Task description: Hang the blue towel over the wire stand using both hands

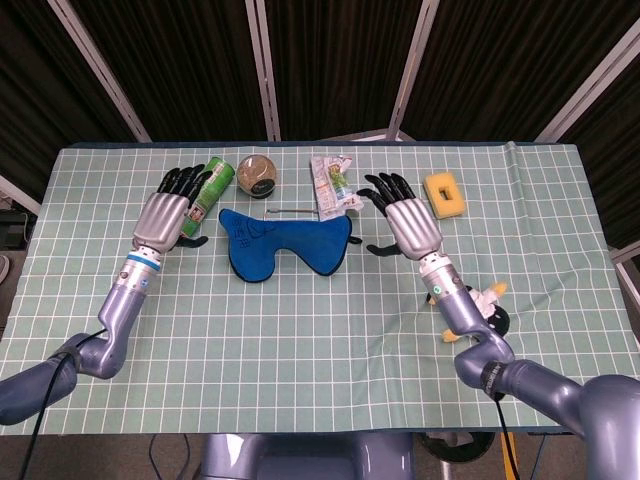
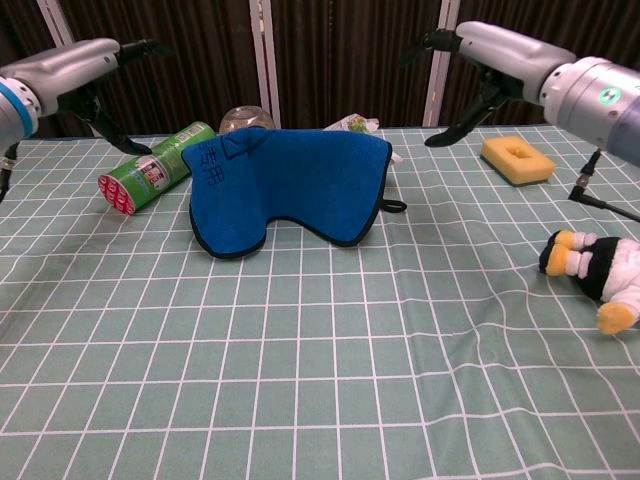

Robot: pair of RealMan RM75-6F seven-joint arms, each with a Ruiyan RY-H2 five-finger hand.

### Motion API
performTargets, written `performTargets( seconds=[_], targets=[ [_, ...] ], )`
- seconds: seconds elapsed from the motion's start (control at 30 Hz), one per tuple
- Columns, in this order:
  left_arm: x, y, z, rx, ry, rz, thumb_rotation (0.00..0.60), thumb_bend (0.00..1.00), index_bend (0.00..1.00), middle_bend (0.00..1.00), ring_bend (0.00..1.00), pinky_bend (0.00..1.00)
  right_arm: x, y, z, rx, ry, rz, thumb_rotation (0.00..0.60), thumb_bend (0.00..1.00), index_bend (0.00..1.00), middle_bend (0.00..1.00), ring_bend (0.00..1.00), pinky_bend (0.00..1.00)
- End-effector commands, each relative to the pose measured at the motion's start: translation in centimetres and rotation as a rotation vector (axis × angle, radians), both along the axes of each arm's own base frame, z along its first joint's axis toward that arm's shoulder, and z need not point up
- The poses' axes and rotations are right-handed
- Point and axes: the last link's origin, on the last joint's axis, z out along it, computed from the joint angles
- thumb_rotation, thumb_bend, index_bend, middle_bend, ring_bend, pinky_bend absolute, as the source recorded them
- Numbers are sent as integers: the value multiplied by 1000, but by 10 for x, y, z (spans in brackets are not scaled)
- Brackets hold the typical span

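The blue towel (image 1: pixel 283 240) (image 2: pixel 290 183) drapes over the wire stand at the table's back middle, with one lobe hanging lower on its left side. The towel hides the stand except for a thin wire (image 1: pixel 291 211) behind it in the head view. My left hand (image 1: pixel 166 213) (image 2: pixel 82 63) hovers to the left of the towel, fingers spread, holding nothing. To the towel's right, my right hand (image 1: pixel 409 221) (image 2: pixel 487 50) is raised with its fingers apart and empty. Neither hand touches the towel.
A green can (image 1: pixel 209 186) (image 2: pixel 151 172) lies by my left hand. A round clear plastic container and a snack packet (image 1: pixel 332 181) sit behind the towel. A yellow sponge (image 1: pixel 445 194) (image 2: pixel 517 160) and a penguin plush (image 1: pixel 486 311) (image 2: pixel 598 275) are at the right.
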Motion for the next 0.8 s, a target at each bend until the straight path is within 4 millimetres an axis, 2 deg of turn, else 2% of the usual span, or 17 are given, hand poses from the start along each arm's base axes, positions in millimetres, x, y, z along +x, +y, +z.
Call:
performTargets(
  seconds=[0.03,0.17,0.27,0.37,0.5,0.53,0.67,0.8],
  targets=[
    [-17,-30,36,46,-5,-7,600,97,0,0,0,0,-27,35,33,-46,56,41,600,0,188,45,0,0],
    [-28,-65,63,63,15,5,600,99,0,0,0,0,-52,71,59,-80,81,47,600,0,187,44,0,0],
    [-33,-86,75,70,32,21,600,99,0,0,0,0,-64,92,71,-88,92,39,600,0,180,28,0,0],
    [-44,-126,90,99,56,61,600,98,0,0,0,0,-87,127,88,-118,114,1,600,0,138,3,0,0],
    [-50,-154,96,142,97,79,600,95,0,0,0,0,-99,152,101,-146,139,-38,600,0,26,0,0,0],
    [-53,-167,98,160,102,90,600,94,0,0,0,0,-105,164,107,-169,148,-62,600,0,8,0,0,0],
    [-56,-197,99,172,86,124,600,94,0,0,0,0,-119,193,116,-213,167,-123,600,0,0,0,0,0],
    [-56,-210,99,173,75,132,600,93,0,0,0,0,-127,207,120,-239,163,-163,600,0,0,0,0,0]
  ],
)
